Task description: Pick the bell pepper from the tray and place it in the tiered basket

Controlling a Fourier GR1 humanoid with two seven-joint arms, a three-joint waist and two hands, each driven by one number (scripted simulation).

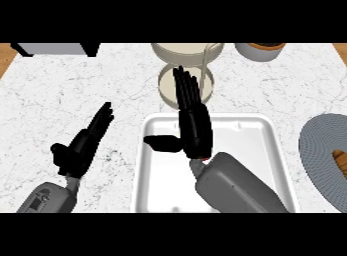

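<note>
Tray: the white tray (pixel 275 165) lies on the marble counter (pixel 58 95), and every place below is given relative to it.
Right hand: the right hand (pixel 196 130) is above the tray's left half, and its grey forearm comes up from the tray's near edge.
Right hand state: open. The fingers (pixel 187 87) are straight and close together, and they reach past the tray's far edge. The thumb (pixel 161 143) stands out to the left, over the tray's floor. Nothing is seen enclosed by this hand.
Bell pepper: it does not show plainly. Only a small red spot (pixel 203 158) is visible, just at the heel of the right hand, above the tray's inside. I cannot tell if this spot is the pepper, or if the hand touches it.
Tiered basket: the tiered basket (pixel 168 75) stands just behind the tray's far edge. It has cream round tiers, and the right fingertips lie over the lower tier.
Left hand: the left hand (pixel 80 145) is to the left of the tray, apart from it, above the bare counter. It is open, with straight fingers that point away and a little to the right.
Grey plate: a grey plate (pixel 320 145) sits to the right of the tray, with something brown on it.
Grey cup: a grey cup (pixel 259 51) stands behind the tray's far right corner.
</note>
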